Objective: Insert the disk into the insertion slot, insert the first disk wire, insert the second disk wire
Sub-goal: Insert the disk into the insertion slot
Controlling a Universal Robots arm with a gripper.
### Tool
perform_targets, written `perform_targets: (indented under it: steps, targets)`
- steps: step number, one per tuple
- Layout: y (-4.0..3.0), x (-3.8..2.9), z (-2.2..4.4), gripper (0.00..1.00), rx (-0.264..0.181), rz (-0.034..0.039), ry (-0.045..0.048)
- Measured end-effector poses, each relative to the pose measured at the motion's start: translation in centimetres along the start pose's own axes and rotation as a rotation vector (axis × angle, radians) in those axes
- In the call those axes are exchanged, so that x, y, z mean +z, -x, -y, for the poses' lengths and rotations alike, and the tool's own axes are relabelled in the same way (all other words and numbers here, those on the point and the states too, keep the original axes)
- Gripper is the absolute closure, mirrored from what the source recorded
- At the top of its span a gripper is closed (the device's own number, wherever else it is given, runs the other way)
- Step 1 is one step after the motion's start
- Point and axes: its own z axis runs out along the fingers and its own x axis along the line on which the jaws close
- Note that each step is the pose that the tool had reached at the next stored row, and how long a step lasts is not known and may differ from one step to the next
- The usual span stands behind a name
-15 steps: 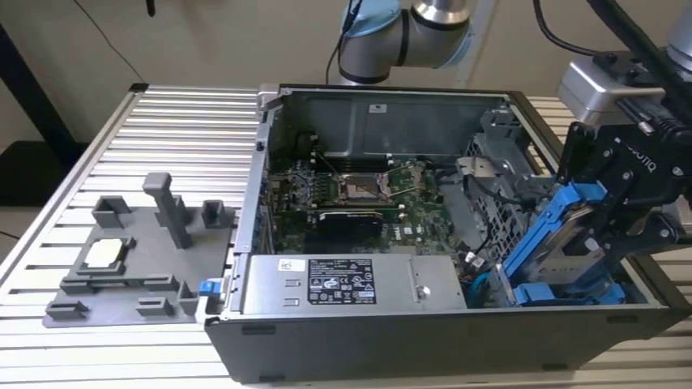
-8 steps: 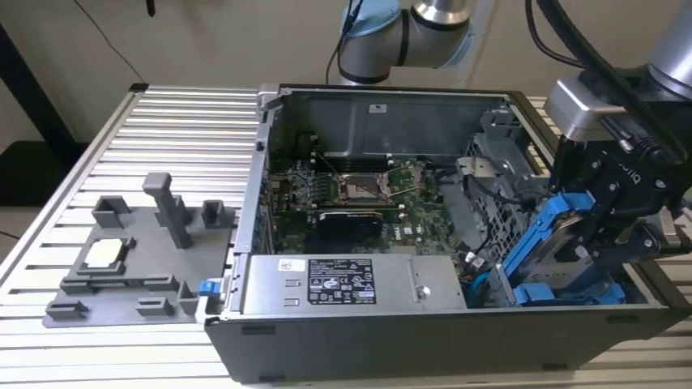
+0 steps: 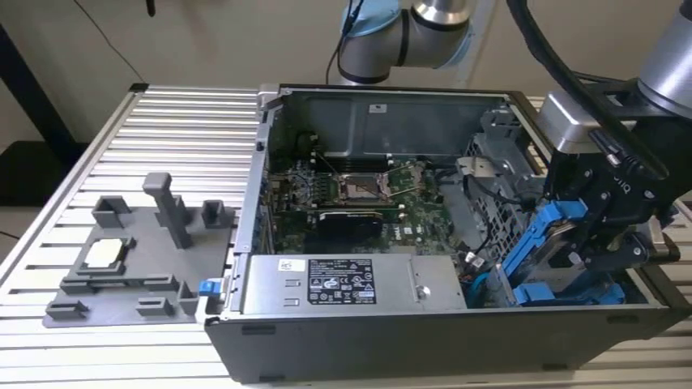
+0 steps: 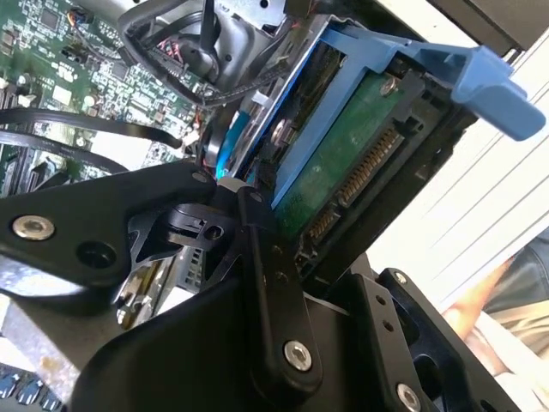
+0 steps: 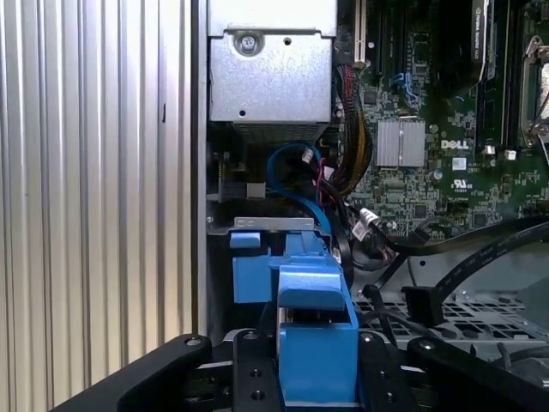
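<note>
One disk (image 4: 343,172) tight between the hand's (image 5: 317,378) two fingers (image 5: 253,378), at one insertion slot's (image 3: 546,293) mouth.

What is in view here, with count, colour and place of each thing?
table: one, silver, under everything
fixture plate: one, grey, on the table, exterior view's left
computer case: one, dark, open, mid-table
motherboard: one, green, inside the case
power-supply box: one, grey, case's near edge
cables: several, black and blue, inside the case
disk: one, silver in blue carrier, tilted beside the insertion slot
insertion slot: one, grey with blue parts, exterior view's right
gripper: one, black, shut on the disk
arm: one, grey, above the case
</note>
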Motion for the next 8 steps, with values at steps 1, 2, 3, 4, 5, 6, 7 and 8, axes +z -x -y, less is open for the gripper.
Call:
perform_targets:
  steps: [1, 2, 3, 4, 5, 6, 7, 8]
  targets:
    - [0.0, 0.0, 0.0, 0.67, 0.0, 0.0001, 0.0]
    - [0.0, 0.0, 0.0, 0.67, 0.0, 0.0002, 0.0]
    - [0.0, 0.01, 0.0, 0.67, 0.0, 0.0005, -0.0001]
    - [0.0, 0.01, 0.0, 0.67, 0.0, 0.0006, 0.0]
    - [0.0, 0.01, 0.0, 0.67, 0.0, 0.0008, 0.0002]
    - [0.0, 0.01, -0.01, 0.66, 0.0, 0.0008, 0.0001]
    - [0.0, 0.01, -0.01, 0.6, 0.0, 0.0008, 0.0]
    - [0.0, 0.01, -0.01, 0.6, 0.0, 0.0008, 0.0]
